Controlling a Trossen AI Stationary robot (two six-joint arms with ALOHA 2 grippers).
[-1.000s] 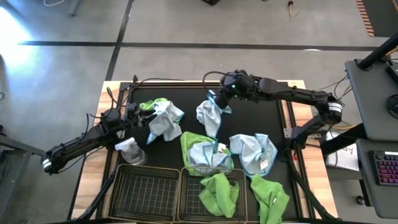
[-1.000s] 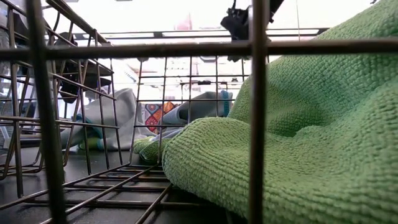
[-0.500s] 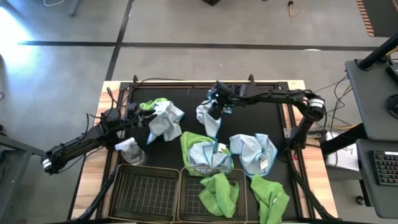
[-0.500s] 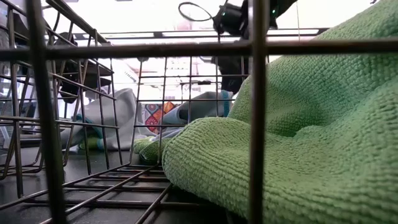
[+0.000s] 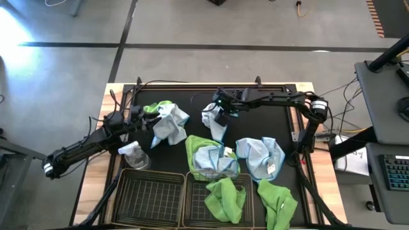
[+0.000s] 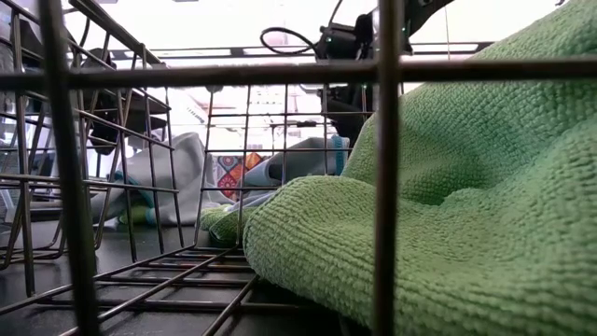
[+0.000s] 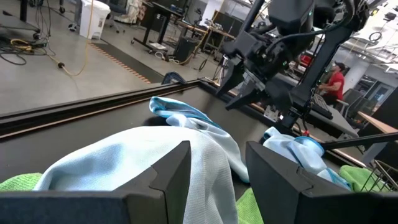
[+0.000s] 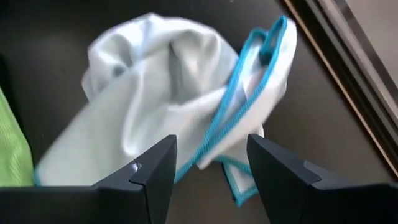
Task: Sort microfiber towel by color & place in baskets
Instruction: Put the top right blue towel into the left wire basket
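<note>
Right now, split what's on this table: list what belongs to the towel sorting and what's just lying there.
Part of the job:
- pale blue towels
- lime green towels
- two wire baskets
- right gripper, open over a blue towel
- left gripper, open beside a blue-green pile

Just lying about:
- clear spray bottle
- black mat

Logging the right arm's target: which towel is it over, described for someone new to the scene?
On the black mat, look along the far edge at the middle. The pale blue towel lies under the open right gripper, alone on the mat, with no green cloth touching it, unlike the other blue ones.
</note>
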